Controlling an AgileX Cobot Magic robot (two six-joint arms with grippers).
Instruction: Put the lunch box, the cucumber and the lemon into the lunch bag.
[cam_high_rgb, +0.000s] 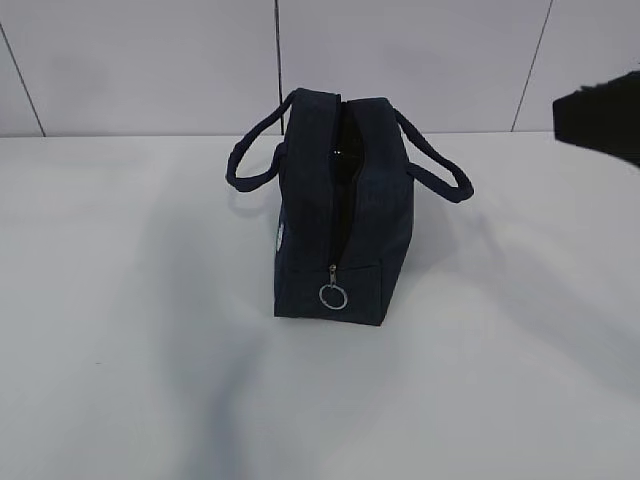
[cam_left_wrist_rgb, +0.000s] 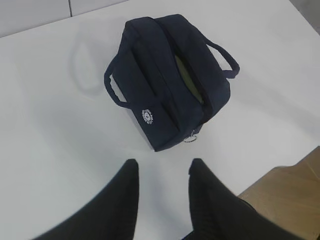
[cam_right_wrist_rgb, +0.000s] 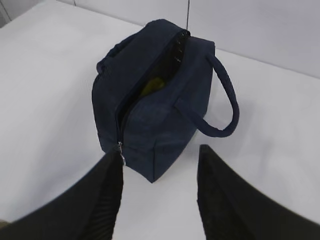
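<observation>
The navy lunch bag (cam_high_rgb: 340, 215) stands upright mid-table with its zipper open along the top and its ring pull (cam_high_rgb: 333, 296) hanging at the near end. Through the opening I see a sage-green strip (cam_left_wrist_rgb: 189, 80), seemingly the lunch box lid, and a yellow-green patch (cam_right_wrist_rgb: 152, 85) that may be the lemon. The cucumber is hidden. My left gripper (cam_left_wrist_rgb: 163, 164) is open and empty, above the table short of the bag (cam_left_wrist_rgb: 165, 80). My right gripper (cam_right_wrist_rgb: 159, 152) is open and empty, high above the table and well clear of the bag.
The white table (cam_high_rgb: 120, 330) runs back to a panelled wall. A dark part of the right arm (cam_high_rgb: 600, 115) shows at the upper right. The table's edge and a wooden surface (cam_left_wrist_rgb: 285, 187) lie at the lower right of the left wrist view.
</observation>
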